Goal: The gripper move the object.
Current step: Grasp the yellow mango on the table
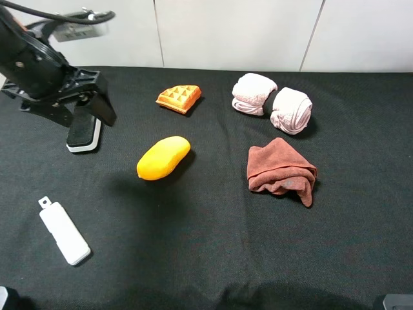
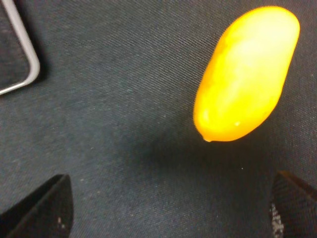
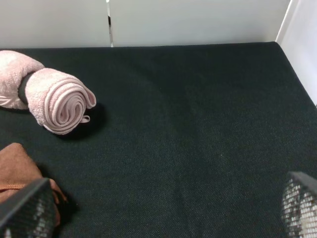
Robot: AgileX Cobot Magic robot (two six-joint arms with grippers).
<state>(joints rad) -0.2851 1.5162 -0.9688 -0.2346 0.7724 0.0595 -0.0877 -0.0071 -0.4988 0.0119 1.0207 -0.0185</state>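
We are looking at the mango (image 1: 163,157). It is lying on its side on the black cloth (image 1: 213,252), a little left of the middle of the high picture. One end is pointing to the upper right. Nothing is touching it.

Its skin is looking smooth and shiny, so we are guessing it is slippery. It is round, so it may roll if it is pushed. We are thinking it is firm and not very heavy. The best place to hold it is across its fat middle, with one finger on each long side.

The left gripper (image 2: 166,213) is hanging in the upper left of the high picture. Its fingers are standing wide apart and holding nothing. The mango is not sitting between them yet.

Under that gripper a black pad (image 1: 84,134) with a white edge is lying flat. A waffle wedge (image 1: 179,98) is sitting near the mango, just above it in the picture. A white bar (image 1: 63,231) is lying in the lower left, well apart. A red-brown rag (image 1: 282,171) is lying to the right, and two pink towel rolls (image 1: 271,102) are sitting above it. Nothing is blocking the way from the gripper to the mango.

The right gripper (image 3: 163,208) is also wide open and holding nothing.
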